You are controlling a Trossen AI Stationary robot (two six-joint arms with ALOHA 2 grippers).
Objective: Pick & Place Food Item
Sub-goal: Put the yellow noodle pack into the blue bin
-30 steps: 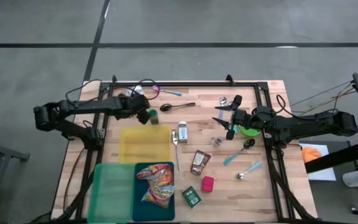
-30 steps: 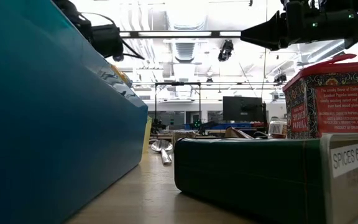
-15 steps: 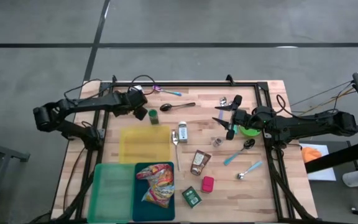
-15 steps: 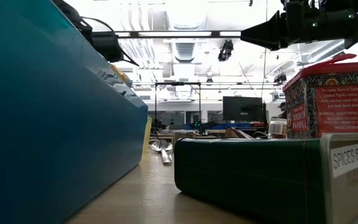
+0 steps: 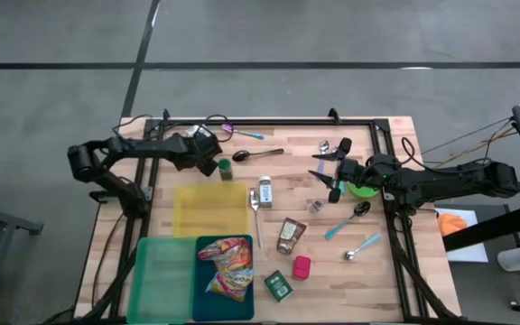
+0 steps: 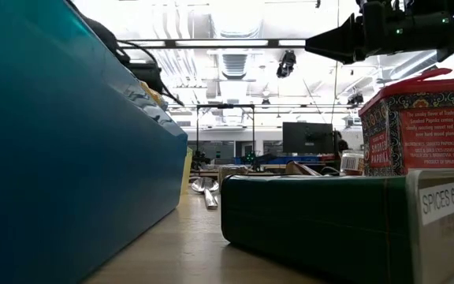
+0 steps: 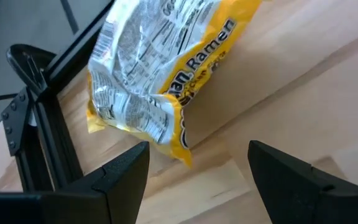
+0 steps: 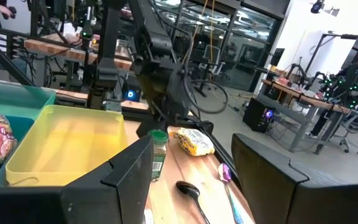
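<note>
Left gripper [image 7: 194, 180] hovered with fingers spread wide, empty, over the wooden table [image 7: 303, 93].
The crinkled yellow ramen packet [image 7: 160, 68] lay just ahead of its fingertips; the right gripper [image 5: 326, 171] waited open, well apart.

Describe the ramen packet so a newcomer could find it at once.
Start at the yellow tray in the table's middle and go to the far left corner of the table, where the left gripper hangs open. The ramen packet lies flat there, crinkled, yellow and silver, unlike the upright green-lidded spice jar beside it.
</note>
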